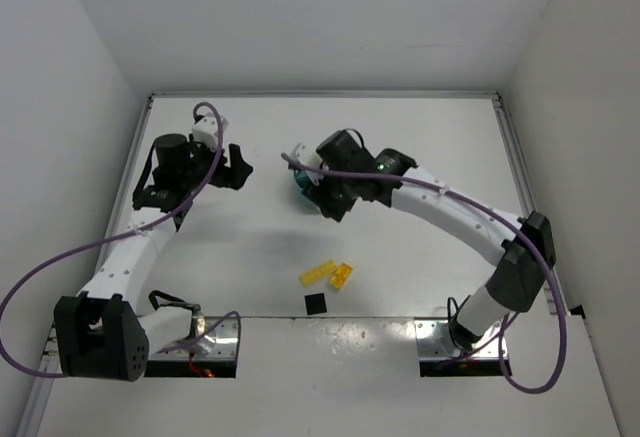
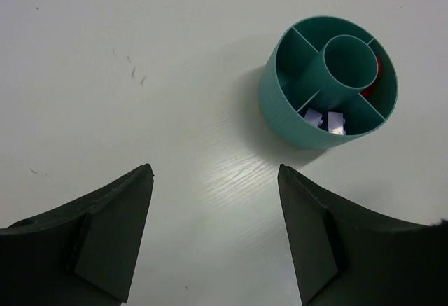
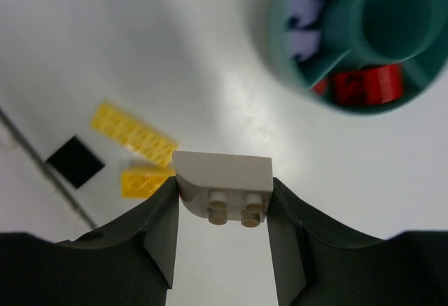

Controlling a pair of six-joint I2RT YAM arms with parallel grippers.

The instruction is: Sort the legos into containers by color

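My right gripper (image 3: pixel 222 185) is shut on an off-white lego brick (image 3: pixel 222 169), studs facing the camera, held above the table beside the teal dish (image 3: pixel 278 47). The dish holds red bricks (image 3: pixel 367 85) in one section and pale purple bricks (image 3: pixel 304 22) in another; its central cup (image 3: pixel 395 12) looks empty. Two yellow bricks (image 3: pixel 133 132) (image 3: pixel 143 182) lie on the table; in the top view they show as one (image 1: pixel 318 273) beside the other (image 1: pixel 342 275). My left gripper (image 2: pixel 215 173) is open and empty, left of the dish (image 2: pixel 280 110). In the top view the right gripper (image 1: pixel 322 195) hides most of the dish (image 1: pixel 300 189).
A small black square (image 1: pixel 317 303) lies near the front edge, close to the yellow bricks; it also shows in the right wrist view (image 3: pixel 75 160). White walls enclose the table on the left, back and right.
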